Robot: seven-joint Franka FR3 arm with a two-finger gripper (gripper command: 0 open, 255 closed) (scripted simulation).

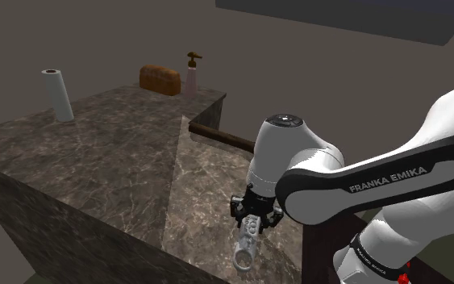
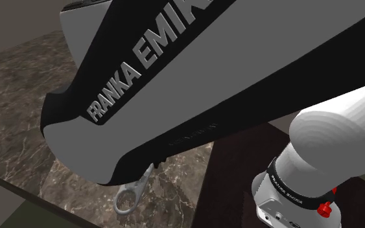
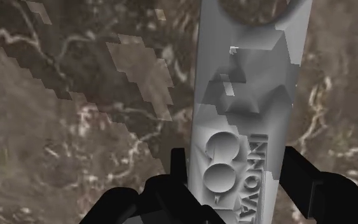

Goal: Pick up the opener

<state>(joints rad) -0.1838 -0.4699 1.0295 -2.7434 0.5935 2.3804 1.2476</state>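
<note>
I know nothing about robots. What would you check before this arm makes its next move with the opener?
1. Flat grey metal opener sits inside the black gripper: ok.
2. Fingers touching both long edges: ok, apparently closed on it.
3. Opener raised off the brown marbled counter: not ok, it seems to lie flat.
4. Grip tight enough: cannot tell.
5. Neighbours out of the way: ok; white paper roll, brown loaf, pump bottle stand far off.
</note>
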